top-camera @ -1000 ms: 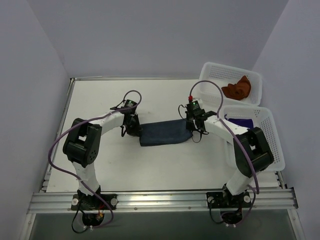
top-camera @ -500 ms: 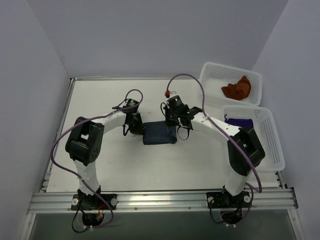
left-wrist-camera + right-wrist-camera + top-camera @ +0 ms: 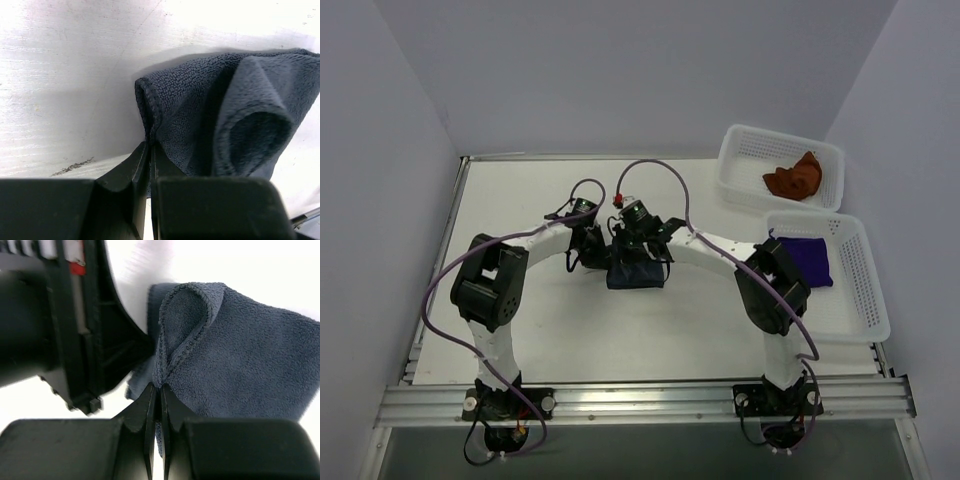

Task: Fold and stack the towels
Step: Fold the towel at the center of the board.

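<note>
both grippers pinched on one towel, mid-table

- blue-grey towel (image 3: 635, 277): a small dark bundle near the middle of the table (image 3: 520, 190), doubled over on itself. the two wrists crowd over its far-left side in the top view.
- left gripper (image 3: 149, 148): jaws pressed together on the towel's hemmed edge. the hem runs straight down into the tips. to the right of the pinch the cloth rises in a rounded hump.
- right gripper (image 3: 160, 389): jaws nipped tight on another stitched edge, no gap showing between the tips. just above them the edge stands up in a teardrop loop. the rest of the cloth spreads off to the right.
- in the right wrist view the left gripper's black body sits just beside that loop, on its left. the two pinch points lie near each other.
- the right arm reaches well across toward the left side, its purple cable arching over the table.
- cannot tell whether the pinched edges are off the surface or resting on it. the bulk of the towel lies on the table.
- orange towel (image 3: 792, 180): crumpled in the far basket (image 3: 735, 170), at the right rear.
- purple towel (image 3: 802, 261): lying flat in the near basket (image 3: 865, 300), right side, well apart from both grippers.
</note>
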{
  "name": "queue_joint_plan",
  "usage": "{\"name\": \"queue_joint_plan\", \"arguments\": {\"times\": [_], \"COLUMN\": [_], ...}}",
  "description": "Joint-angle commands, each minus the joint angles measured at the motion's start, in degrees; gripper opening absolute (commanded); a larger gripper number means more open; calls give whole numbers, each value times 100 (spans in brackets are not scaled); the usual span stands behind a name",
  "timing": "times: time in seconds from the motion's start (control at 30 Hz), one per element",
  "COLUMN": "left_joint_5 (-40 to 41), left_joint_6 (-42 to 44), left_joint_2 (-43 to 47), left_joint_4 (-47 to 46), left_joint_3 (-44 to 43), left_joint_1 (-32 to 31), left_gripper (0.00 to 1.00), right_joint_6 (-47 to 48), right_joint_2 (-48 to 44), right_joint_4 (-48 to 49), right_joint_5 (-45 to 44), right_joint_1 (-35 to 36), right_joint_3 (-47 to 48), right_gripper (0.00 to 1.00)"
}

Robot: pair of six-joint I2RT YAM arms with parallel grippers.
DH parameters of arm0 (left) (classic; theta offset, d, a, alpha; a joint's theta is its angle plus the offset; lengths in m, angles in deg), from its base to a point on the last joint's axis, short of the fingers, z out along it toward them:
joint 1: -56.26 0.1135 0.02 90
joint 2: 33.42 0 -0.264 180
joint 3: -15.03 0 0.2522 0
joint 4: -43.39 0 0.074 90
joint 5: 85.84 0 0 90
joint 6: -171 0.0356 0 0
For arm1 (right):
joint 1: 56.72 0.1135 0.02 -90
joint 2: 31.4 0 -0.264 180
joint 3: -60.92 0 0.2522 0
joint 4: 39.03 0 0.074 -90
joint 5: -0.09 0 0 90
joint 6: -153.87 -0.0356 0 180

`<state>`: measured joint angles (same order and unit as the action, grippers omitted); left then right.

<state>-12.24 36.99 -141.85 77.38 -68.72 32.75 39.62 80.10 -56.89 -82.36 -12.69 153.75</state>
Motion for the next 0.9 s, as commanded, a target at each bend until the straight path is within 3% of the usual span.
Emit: {"name": "queue_joint_plan", "arguments": {"times": [0.0,0.3,0.37,0.4,0.6,0.7,0.87], "left_joint_5": [67,181,199,251,392,445,620], "left_joint_6": [-37,-73,-99,-108,-55,-20,103], "left_joint_2": [14,154,233,277,848,1164,1674], "left_joint_4": [87,253,341,376,570,666,912], "left_joint_3": [100,118,135,162,363,495,838], "left_joint_1": [-14,30,100,127,381,531,777], "left_gripper": [2,2,3,6,42,49,70], "right_joint_6": [-264,-467,-484,-475,-256,-177,-54], "right_joint_2": [143,495,557,565,417,250,-49], "right_joint_4": [49,50,14,23,251,348,594], "right_joint_5": [97,124,115,124,580,949,1213], "right_joint_1": [106,176,176,176,167,167,-8], "right_joint_3": [372,548,592,601,601,505,224], "right_gripper": [0,1,10,18,46,53,64]}}
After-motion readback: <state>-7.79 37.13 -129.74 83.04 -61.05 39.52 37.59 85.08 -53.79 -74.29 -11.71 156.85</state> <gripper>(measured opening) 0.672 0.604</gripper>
